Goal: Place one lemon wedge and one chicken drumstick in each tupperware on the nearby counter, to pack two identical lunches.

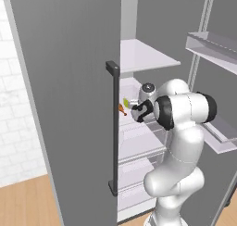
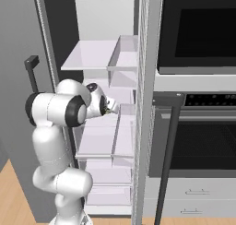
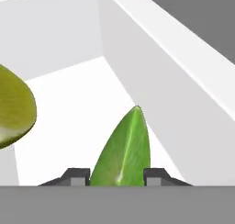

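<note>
Lemon wedge (image 3: 124,149) between end effector (image 3: 116,175) fingertips, flanked closely.

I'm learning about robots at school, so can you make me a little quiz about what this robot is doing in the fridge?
1. True or false: the gripper has a green lemon wedge between its fingertips.
2. Where is the arm reaching? A) into the oven B) into the fridge C) onto the floor
3. Fill in: in the right base view, the oven stands to the ____ of the fridge.

Key: 1 true; 2 B; 3 right.
</note>
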You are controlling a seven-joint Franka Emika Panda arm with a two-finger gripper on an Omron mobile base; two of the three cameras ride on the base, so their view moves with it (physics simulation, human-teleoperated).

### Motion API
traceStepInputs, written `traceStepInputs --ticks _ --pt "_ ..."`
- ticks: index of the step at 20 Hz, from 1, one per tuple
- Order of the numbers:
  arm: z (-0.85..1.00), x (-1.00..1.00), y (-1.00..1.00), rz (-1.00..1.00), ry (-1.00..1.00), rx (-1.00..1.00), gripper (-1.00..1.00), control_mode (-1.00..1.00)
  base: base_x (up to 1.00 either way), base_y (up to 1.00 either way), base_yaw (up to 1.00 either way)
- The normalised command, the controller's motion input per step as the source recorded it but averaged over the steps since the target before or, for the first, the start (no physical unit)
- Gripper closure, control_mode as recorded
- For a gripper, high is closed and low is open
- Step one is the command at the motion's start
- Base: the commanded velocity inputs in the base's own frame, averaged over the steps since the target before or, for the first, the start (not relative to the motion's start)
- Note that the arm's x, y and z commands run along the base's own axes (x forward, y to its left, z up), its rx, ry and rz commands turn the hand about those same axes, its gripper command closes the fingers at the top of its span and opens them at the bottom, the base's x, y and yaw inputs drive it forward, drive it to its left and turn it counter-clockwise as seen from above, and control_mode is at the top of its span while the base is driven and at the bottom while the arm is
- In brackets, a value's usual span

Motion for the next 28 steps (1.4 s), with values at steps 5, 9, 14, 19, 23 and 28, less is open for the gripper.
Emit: traceStepInputs --ticks 5,9,14,19,23,28 --pt "0.40 -1.00 0.00 0.00 -0.07 0.02 1.00 -1.00 0.00 0.00 0.00" --pt "0.67 -1.00 0.00 0.01 0.00 0.00 1.00 -1.00 0.00 0.00 0.00" --pt "0.81 -0.99 0.00 0.06 -0.03 0.00 1.00 -1.00 0.00 0.00 0.00" --pt "1.00 -0.73 0.00 0.07 0.05 0.00 1.00 -1.00 0.00 0.00 0.00" --pt "0.81 -0.67 0.06 0.10 0.22 0.00 1.00 -1.00 0.00 0.00 0.00" --pt "0.69 -0.77 0.02 0.06 0.11 0.00 1.00 -1.00 0.00 0.00 0.00"
